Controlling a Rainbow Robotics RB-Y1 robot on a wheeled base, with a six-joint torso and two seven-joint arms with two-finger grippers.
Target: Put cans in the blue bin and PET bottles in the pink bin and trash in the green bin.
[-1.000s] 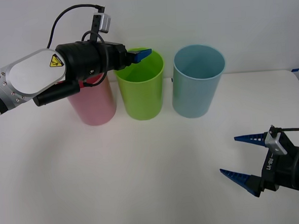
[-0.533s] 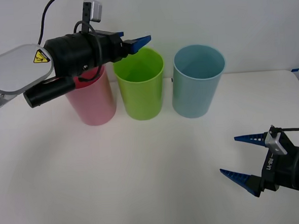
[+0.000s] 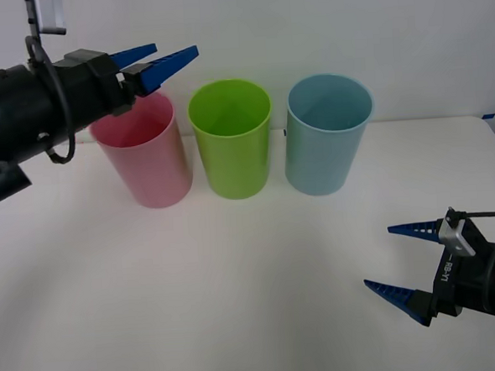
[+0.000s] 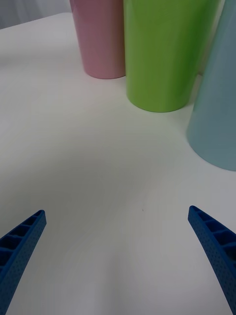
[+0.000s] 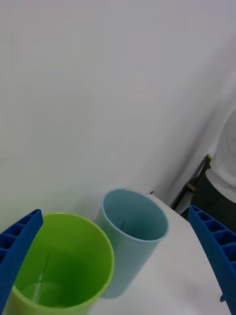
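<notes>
White counter [image 3: 236,279] carries 3 bins at the far side: pink bin [image 3: 142,158], green bin [image 3: 232,149], blue bin [image 3: 327,143]. Left pincer [image 3: 163,64], fingers apart and empty, hangs above the pink bin; right pincer [image 3: 399,260], apart, sits near right. The left one is already clear of the rims.

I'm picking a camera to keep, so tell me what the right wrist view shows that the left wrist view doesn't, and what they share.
Right wrist only: the pink bin, the bins' bases on the white table, and the right gripper with jaws spread open.
Left wrist only: the bins' open mouths from above, the back wall, and the left gripper, jaws also open.
Both: the green bin and the blue bin side by side.
</notes>
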